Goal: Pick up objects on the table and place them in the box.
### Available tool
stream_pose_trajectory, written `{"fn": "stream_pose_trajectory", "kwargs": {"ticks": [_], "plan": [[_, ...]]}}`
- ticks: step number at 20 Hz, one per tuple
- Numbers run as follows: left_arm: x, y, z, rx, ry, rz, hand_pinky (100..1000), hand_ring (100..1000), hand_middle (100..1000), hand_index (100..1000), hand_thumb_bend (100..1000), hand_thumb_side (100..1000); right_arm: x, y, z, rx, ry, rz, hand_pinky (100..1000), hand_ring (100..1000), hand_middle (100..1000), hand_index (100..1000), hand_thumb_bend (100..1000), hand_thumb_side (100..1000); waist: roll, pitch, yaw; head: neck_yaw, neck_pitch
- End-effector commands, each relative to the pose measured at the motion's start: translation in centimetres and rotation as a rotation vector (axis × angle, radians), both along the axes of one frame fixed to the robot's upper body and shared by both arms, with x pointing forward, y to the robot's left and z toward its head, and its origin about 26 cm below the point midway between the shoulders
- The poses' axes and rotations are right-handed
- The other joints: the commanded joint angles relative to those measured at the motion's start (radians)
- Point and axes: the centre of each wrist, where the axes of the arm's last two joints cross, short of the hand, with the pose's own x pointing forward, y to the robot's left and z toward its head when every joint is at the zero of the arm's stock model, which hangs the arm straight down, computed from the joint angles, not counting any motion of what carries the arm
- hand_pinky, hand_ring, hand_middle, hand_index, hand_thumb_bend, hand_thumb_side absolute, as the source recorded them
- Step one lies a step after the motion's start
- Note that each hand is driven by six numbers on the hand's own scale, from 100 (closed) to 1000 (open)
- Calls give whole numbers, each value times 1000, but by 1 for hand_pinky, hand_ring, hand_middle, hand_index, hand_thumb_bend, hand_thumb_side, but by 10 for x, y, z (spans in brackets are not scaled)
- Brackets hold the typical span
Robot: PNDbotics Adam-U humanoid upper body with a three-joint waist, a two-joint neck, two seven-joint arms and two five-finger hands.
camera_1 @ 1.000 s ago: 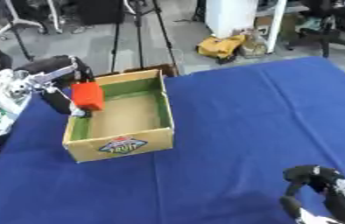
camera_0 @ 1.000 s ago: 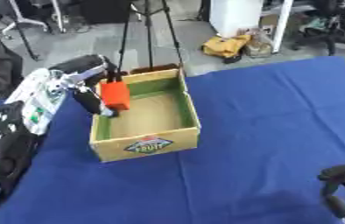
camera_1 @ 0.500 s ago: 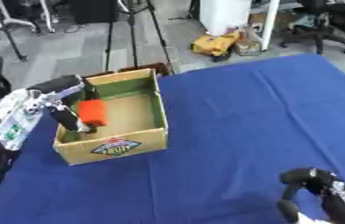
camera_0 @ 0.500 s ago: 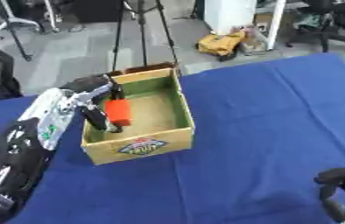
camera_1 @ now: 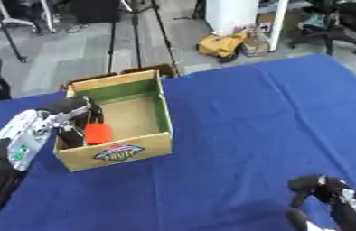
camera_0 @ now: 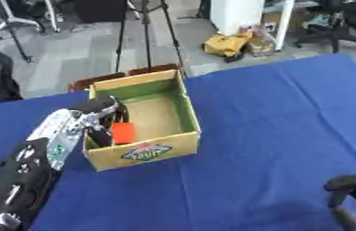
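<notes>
So the left hand (camera_0: 100,118) is opening its fingers to release a small orange-red block (camera_0: 123,133) inside the cardboard box (camera_0: 183,108) left of frame centre, by the box's left wall. The right hand (camera_1: 317,189) is sitting curled and empty at lower right on the blue table (camera_0: 276,122).

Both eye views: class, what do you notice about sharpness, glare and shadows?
Left eye view: soft all over, the logo on the cardboard box still readable, the left hand releasing the orange block smeared. Right eye view: equally soft, the right hand at the bottom edge blurred, only a faint shadow beneath it; light even, no glare on the blue tablecloth.
</notes>
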Motion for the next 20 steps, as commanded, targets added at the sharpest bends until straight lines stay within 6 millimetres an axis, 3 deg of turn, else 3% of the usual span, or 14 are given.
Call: {"fn": "stream_pose_trajectory", "kwargs": {"ticks": [1, 2, 5, 10, 13, 20], "plan": [[0, 3, 15, -10, -50, -10, 675, 604, 568, 722, 810, 100, 1, -2, 6, -15, -18, -1, 751, 478, 419, 692, 507, 451, -10, -16, 4, 3, -7], [-1, 3, 18, -17, -64, -13, 712, 657, 621, 779, 786, 151, 1, -3, 6, -15, -18, -1, 751, 478, 419, 692, 508, 453, -11, -17, 5, 3, -7], [-3, 4, 31, -62, -139, -15, 783, 742, 705, 857, 827, 199, 0, -3, 5, -13, -18, -1, 751, 479, 419, 692, 504, 450, -14, -21, 9, 2, -6], [-9, 3, 51, -110, -262, -35, 830, 776, 749, 891, 875, 407, 0, -4, 5, -11, -15, -3, 751, 479, 419, 692, 502, 449, -18, -27, 15, 3, -6], [-13, 2, 60, -127, -297, -58, 829, 774, 749, 894, 890, 462, -1, -4, 4, -8, -14, -4, 751, 479, 419, 692, 500, 448, -22, -31, 20, 1, -6], [-33, 14, 90, -201, -399, -107, 782, 727, 707, 875, 896, 429, -4, -9, 1, 2, -5, -26, 751, 480, 419, 692, 495, 447, -37, -47, 48, -17, 3]]}}
